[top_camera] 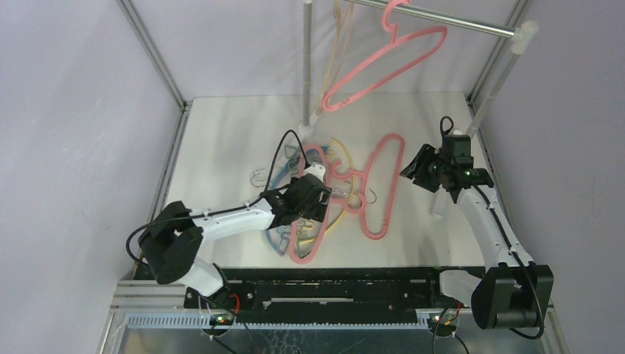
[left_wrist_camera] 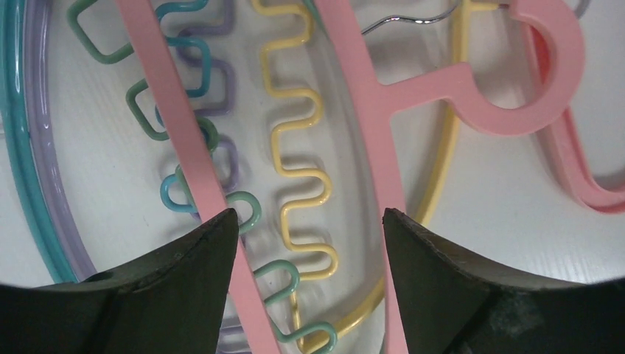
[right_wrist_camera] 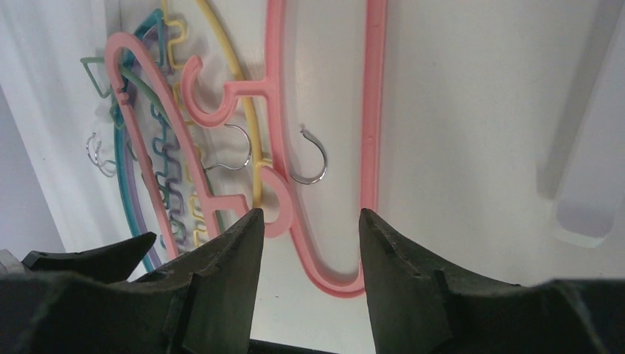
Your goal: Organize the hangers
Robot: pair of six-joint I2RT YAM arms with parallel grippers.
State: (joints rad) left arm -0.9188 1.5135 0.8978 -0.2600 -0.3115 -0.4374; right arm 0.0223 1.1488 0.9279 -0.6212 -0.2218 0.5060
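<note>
The left claw (left_wrist_camera: pixel 309 215) is hovering low over the heap of hangers (top_camera: pixel 301 257) lying on the bench (top_camera: pixel 221 147). Its fingers are standing spread. Both long sides of a pink hanger (left_wrist_camera: pixel 177 133) are running through the gap, one just inside each fingertip, and I cannot tell whether either finger is touching the plastic. Under that hanger a yellow wavy bar (left_wrist_camera: pixel 298 131) is lying flat, with green and blue wavy bars tangled beside it. A blue-green arc (left_wrist_camera: pixel 16 125) and a purple arc (left_wrist_camera: pixel 38 162) are curving along the left edge of the wrist view.

The right claw (right_wrist_camera: pixel 309 214) is hanging above the bench at the right side of the heap, fingers apart and gripping nothing. Below it a second pink hanger (right_wrist_camera: pixel 372 110) is lying flat, with a wire hook (right_wrist_camera: pixel 315 158) resting inside its outline.

At the back, two hangers are hanging on the grey rail (top_camera: pixel 442 20) — a third pink hanger (top_camera: pixel 424 33) tilting down to the left, and a beige hanger (top_camera: pixel 337 44) just beside it.
</note>
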